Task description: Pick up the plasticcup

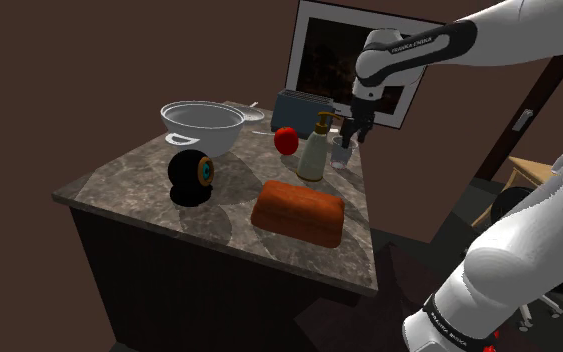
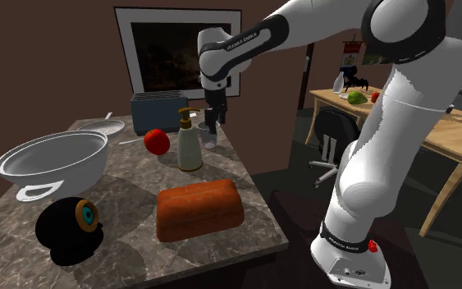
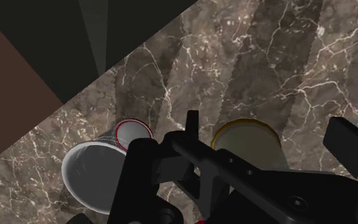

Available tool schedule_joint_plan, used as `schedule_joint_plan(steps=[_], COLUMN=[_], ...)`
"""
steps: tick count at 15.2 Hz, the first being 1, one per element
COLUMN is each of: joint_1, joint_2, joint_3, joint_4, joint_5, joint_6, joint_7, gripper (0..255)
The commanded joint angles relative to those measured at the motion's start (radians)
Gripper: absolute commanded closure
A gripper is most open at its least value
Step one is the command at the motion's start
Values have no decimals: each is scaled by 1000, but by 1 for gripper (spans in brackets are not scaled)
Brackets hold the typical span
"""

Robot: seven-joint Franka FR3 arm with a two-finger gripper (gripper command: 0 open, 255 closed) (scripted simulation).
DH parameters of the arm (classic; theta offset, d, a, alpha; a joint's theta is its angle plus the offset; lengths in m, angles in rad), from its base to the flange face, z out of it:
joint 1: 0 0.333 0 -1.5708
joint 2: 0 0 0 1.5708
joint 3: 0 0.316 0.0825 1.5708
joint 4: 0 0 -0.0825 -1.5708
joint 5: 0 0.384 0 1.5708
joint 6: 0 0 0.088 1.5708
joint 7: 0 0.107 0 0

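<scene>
**Marble worktop, pincer beside the cup**

Shoulder view: on the dark veined worktop (image 1: 139, 185), the pale plastic cup (image 1: 341, 156) sits right of centre. It is just beside a soap bottle (image 1: 315, 150), with a red apple (image 1: 286, 140) further left. The black pincer (image 1: 353, 132) hangs just to one side of the cup.

Second exterior view: the cup sits above centre, behind the bottle, and a brown loaf (image 2: 199, 210) lies lower down.

Wrist view: the fingers stand spread. The grey cup, with its red-ringed base, sits outside one finger, not between them.
</scene>
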State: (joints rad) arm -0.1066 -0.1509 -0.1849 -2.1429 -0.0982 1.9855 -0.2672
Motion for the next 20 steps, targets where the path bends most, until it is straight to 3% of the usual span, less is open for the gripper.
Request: schedule_joint_plan(steps=[1,12,20], joint_1=[-10,-86,-89], joint_2=[73,478,516], joint_3=[-18,-59,-55], joint_4=[50,436,385], joint_5=[6,91,99], joint_6=[30,81,170], joint_7=[-33,-181,-181], gripper=[0,0,0])
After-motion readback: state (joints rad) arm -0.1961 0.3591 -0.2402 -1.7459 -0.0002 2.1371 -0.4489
